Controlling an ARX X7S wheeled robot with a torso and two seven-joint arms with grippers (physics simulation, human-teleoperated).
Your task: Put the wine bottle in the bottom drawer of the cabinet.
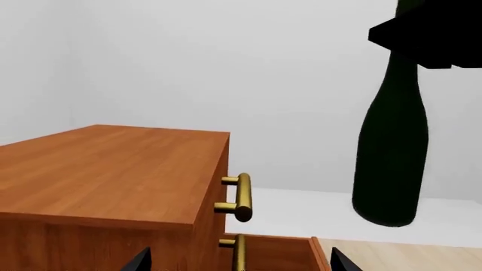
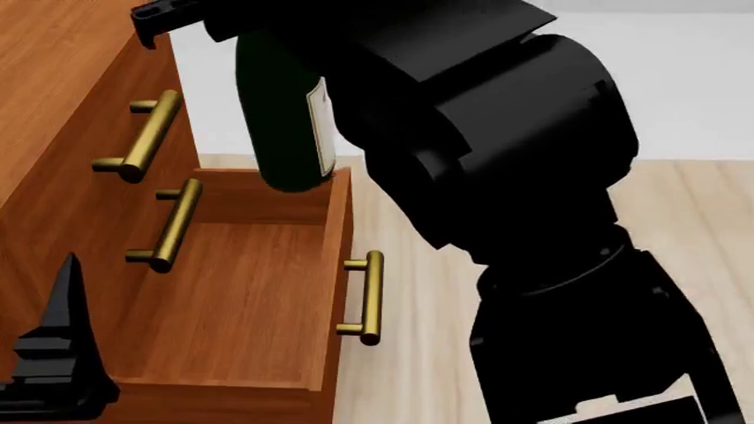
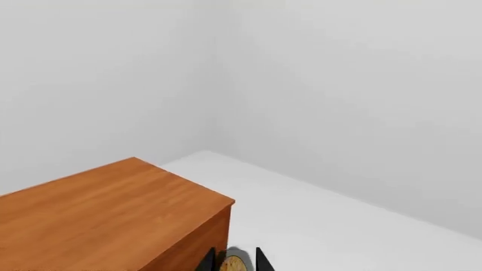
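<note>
The dark green wine bottle (image 2: 281,115) hangs upright with its white label facing right. My right gripper (image 2: 200,18) is shut on its neck, and the cork-coloured top (image 3: 232,264) shows between the fingertips. The base hovers over the far end of the pulled-out bottom drawer (image 2: 236,300) of the reddish-brown cabinet (image 2: 48,79). The bare wood floor of the drawer holds nothing. In the left wrist view the bottle (image 1: 391,152) hangs to one side of the cabinet (image 1: 105,175). My left gripper (image 1: 239,266) is open and holds nothing. It sits low by the cabinet front (image 2: 59,353).
Brass bar handles (image 2: 147,137) stick out from the upper drawer fronts, and another (image 2: 365,296) from the open drawer's front panel. My bulky black right arm (image 2: 518,159) fills the middle of the head view. Pale wood flooring (image 2: 412,221) lies beyond the drawer, with white walls behind.
</note>
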